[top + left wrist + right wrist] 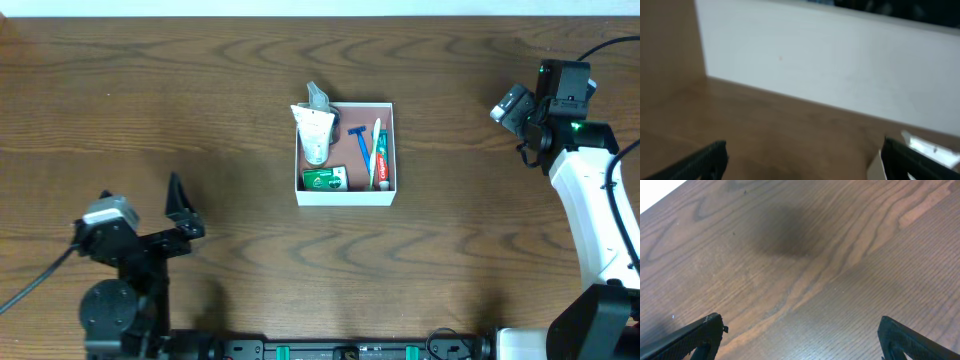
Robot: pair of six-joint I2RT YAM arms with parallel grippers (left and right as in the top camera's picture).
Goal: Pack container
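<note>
The container [345, 195], a shallow square box with white walls and a reddish-brown floor, sits at the table's middle. It holds a clear pouch [315, 128], a blue razor [361, 142], a toothpaste tube [381, 160], a white toothbrush [375, 140] and a green packet [324, 179]. My left gripper [180, 208] is open and empty at the front left, far from the box. A white corner of the box shows at the left wrist view's right edge [930, 146]. My right gripper [510, 105] is open and empty at the far right, over bare wood [800, 280].
A white wall [830, 60] runs along the table's far edge. The dark wooden table [150, 100] stretches wide on both sides of the box. The right arm's white body [590, 210] stands along the right edge.
</note>
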